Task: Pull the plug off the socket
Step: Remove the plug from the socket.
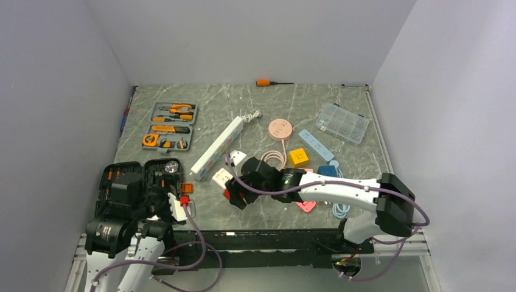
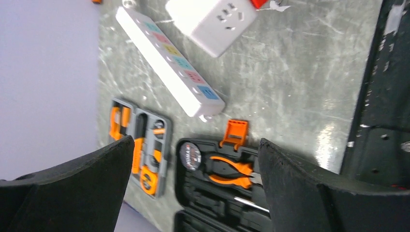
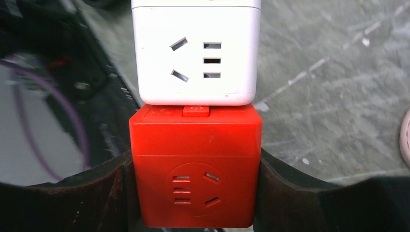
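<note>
The red plastic cube plug (image 3: 196, 169) butts end-on against the white cube socket (image 3: 196, 53). Their shared axis runs straight away from the right hand (image 3: 193, 203), which grasps the red cube by both sides. Around the white cube the grey marbled table (image 3: 329, 72) looks flat enough for a straight pull back. The left hand (image 2: 196, 188) hangs released, well apart from it.

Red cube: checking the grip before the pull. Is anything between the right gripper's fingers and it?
Nothing visible. Both fingers of the right gripper press the sides of the red cube; the white cube meets only its far face.
</note>
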`<action>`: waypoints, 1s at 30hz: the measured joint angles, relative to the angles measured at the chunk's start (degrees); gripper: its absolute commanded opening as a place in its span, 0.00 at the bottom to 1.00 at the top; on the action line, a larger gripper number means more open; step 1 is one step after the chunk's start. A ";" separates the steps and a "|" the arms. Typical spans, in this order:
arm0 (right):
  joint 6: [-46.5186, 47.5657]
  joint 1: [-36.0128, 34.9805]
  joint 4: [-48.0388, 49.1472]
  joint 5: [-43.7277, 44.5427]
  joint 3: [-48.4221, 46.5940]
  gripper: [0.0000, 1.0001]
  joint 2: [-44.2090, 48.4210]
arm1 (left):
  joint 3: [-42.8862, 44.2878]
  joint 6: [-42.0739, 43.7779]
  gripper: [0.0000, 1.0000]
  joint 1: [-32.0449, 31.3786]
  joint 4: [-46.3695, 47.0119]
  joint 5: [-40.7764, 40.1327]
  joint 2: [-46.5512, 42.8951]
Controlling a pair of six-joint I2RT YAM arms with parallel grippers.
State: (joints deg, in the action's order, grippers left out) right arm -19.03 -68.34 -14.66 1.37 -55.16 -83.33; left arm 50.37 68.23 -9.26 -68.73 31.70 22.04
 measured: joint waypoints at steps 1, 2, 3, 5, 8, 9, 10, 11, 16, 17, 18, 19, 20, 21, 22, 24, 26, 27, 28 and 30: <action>-0.31 0.33 -0.52 -1.42 -1.31 0.00 0.96 | -0.74 2.21 0.99 0.00 0.61 0.48 -1.11; -0.66 0.52 -1.09 -2.69 -2.56 0.00 1.62 | -1.29 4.22 0.99 0.02 0.94 0.92 -2.05; -1.05 0.63 -1.90 -4.09 -3.82 0.00 2.03 | -1.75 6.10 0.99 0.02 1.16 1.49 -2.93; -1.81 0.63 -3.54 -7.21 -6.08 0.00 2.71 | -2.95 10.82 0.99 0.00 1.60 2.89 -5.07; -2.51 0.57 -6.93 -10.43 -8.72 0.00 3.02 | -5.07 17.51 0.99 0.00 1.73 5.01 -8.13; -2.62 0.52 -8.35 -11.34 -9.86 0.00 2.97 | -5.97 19.58 0.99 0.00 1.77 5.88 -9.18; -2.64 0.52 -9.70 -12.26 -11.04 0.00 2.91 | -6.86 21.33 0.99 0.00 1.79 6.58 -10.12; -2.64 0.52 -10.80 -13.00 -12.24 0.00 2.84 | -7.72 22.95 0.99 0.00 1.84 7.39 -11.04; -2.67 0.52 -11.80 -16.83 -16.28 0.00 1.60 | -9.03 27.43 0.99 0.02 3.04 10.23 -12.15; -2.67 0.52 -11.63 -17.55 -16.57 0.00 1.16 | -9.01 28.30 0.99 0.00 3.43 10.80 -12.15; -2.64 0.52 -11.45 -18.38 -16.74 0.00 0.66 | -9.01 29.11 0.99 0.00 3.72 11.30 -12.15; -2.60 0.52 -11.47 -18.88 -16.90 0.00 0.20 | -9.01 29.70 0.99 0.00 4.07 11.69 -12.15; -2.54 0.52 -11.52 -19.54 -17.09 0.00 -0.44 | -9.01 30.10 0.99 0.00 4.70 12.15 -12.15; -2.40 0.52 -11.65 -20.15 -17.38 0.00 -1.11 | -9.01 30.38 0.99 0.00 5.55 12.59 -12.15; -2.25 0.52 -11.85 -20.44 -17.66 0.00 -1.77 | -9.03 30.73 0.99 0.00 6.56 13.07 -12.15; -1.92 0.52 -12.04 -21.22 -18.16 0.00 -2.78 | -9.03 31.63 0.99 0.00 7.78 13.90 -12.15; -1.62 0.52 -12.15 -21.79 -18.23 0.00 -3.15 | -9.03 33.31 0.99 0.02 7.96 14.60 -12.15; -1.49 0.52 -12.35 -22.08 -18.34 0.00 -3.19 | -9.05 34.38 0.99 0.00 7.76 14.99 -12.15; -1.38 0.52 -12.55 -22.49 -18.62 0.00 -3.28 | -9.14 35.15 0.99 0.00 7.63 15.21 -12.15; -1.01 0.52 -12.76 -23.10 -19.93 0.00 -3.80 | -9.68 36.87 0.99 0.00 7.45 15.96 -12.15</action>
State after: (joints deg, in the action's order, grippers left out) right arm -20.03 -67.81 -27.42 -21.74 -75.09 -87.13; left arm 40.69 105.10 -9.26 -61.28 47.66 9.89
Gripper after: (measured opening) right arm 0.636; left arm 0.993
